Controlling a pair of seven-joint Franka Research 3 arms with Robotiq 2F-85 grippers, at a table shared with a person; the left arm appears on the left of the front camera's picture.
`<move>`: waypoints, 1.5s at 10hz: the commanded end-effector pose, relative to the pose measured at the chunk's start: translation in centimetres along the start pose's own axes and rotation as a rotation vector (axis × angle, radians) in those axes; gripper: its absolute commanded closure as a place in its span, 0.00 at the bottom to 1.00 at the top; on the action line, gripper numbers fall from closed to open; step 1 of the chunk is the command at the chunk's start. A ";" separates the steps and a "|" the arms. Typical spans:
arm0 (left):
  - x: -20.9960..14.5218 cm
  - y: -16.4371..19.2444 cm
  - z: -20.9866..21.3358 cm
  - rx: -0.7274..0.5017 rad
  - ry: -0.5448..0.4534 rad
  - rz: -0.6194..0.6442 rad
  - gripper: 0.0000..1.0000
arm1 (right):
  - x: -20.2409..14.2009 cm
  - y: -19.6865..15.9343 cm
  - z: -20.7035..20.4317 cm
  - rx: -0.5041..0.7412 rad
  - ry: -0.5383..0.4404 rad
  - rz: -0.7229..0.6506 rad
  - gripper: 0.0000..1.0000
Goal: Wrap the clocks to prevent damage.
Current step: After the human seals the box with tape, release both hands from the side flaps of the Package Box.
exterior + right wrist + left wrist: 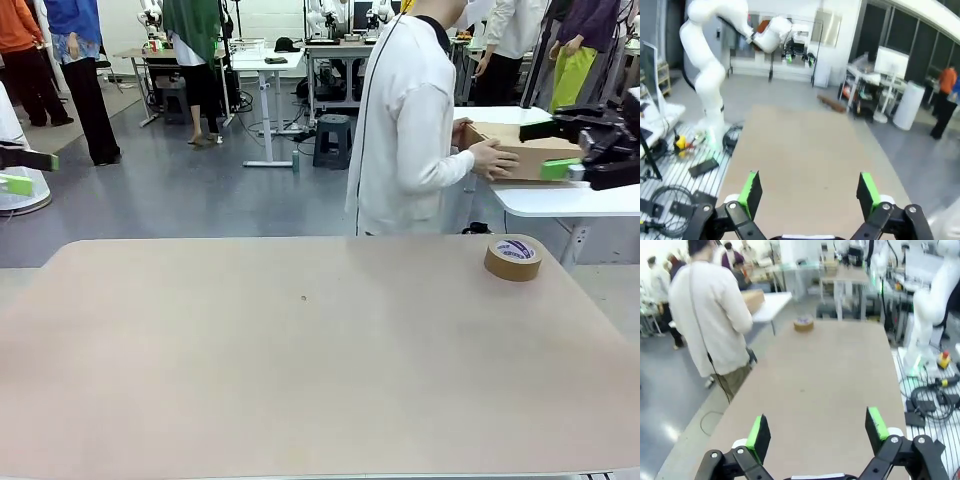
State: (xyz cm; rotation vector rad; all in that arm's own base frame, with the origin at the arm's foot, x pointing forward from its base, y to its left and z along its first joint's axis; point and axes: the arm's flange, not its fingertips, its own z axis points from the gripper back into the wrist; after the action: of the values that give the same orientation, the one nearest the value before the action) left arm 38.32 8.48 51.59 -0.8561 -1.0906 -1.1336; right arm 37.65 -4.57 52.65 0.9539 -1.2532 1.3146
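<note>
A roll of brown packing tape (513,257) lies flat at the table's far right; the left wrist view has it as the tape roll (803,323) far ahead. A person in a white top (405,130) stands at the far edge, turned away, both hands on a cardboard box (525,152) on a white side table (560,200). My left gripper (30,172) hangs open at the left edge, off the table, with nothing between its fingers (759,437). My right gripper (555,148) hangs open at the right edge, near the box, holding nothing between its fingers (751,192).
The beige table (300,360) spreads wide and bare in front. My right arm (932,300) stands beyond the table's side, and my left arm (715,60) rises beside cables (670,200) on a ribbed metal surface. Other people and desks are farther back.
</note>
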 end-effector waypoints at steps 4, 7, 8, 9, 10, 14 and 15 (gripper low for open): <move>-1.0 1.8 4.4 0.034 -0.248 0.003 0.00 | -5.2 -1.6 2.5 -0.034 -0.016 -0.128 0.00; -1.7 3.0 1.9 -0.050 -0.100 0.073 0.00 | -4.4 -2.3 1.8 -0.026 0.007 -0.116 0.00; -1.8 3.4 1.2 -0.075 -0.057 0.098 0.00 | -4.3 -2.7 1.4 -0.022 0.018 -0.119 0.00; -1.8 3.8 0.6 -0.093 -0.029 0.102 0.00 | -5.0 -1.9 2.0 -0.019 -0.005 -0.117 0.00; -2.2 3.0 1.1 -0.046 -0.131 0.070 0.00 | -5.0 -1.9 2.0 -0.019 -0.005 -0.117 0.00; -2.2 3.0 1.1 -0.046 -0.131 0.070 0.00 | -5.0 -1.9 2.0 -0.019 -0.005 -0.117 0.00; -2.2 3.0 1.1 -0.046 -0.131 0.070 0.00 | -5.0 -1.9 2.0 -0.019 -0.005 -0.117 0.00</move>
State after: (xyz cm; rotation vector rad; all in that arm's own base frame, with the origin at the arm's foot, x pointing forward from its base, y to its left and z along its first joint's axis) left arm 41.17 10.81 49.69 -1.0044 -1.1100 -1.0621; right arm 40.29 -7.52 48.47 0.9929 -1.1895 1.2117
